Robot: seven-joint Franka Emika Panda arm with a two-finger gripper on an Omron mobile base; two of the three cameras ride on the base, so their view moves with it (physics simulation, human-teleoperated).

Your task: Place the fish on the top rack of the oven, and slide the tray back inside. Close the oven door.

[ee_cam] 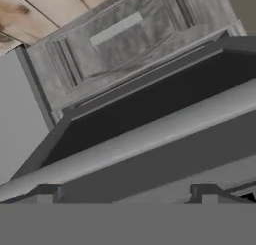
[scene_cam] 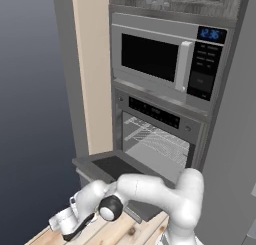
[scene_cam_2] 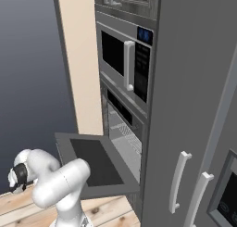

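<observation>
My gripper (scene_cam: 75, 231), jaws spread and empty, hangs low beside the lowered oven door (scene_cam_2: 95, 163). The top rack (scene_cam: 157, 141) sits inside the oven (scene_cam: 160, 139). The fish is nowhere I can see; I should find it before reaching.

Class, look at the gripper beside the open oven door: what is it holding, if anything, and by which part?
Nothing is held. The gripper is open, its fingertips apart, close to the long bar handle of the oven door.
</observation>
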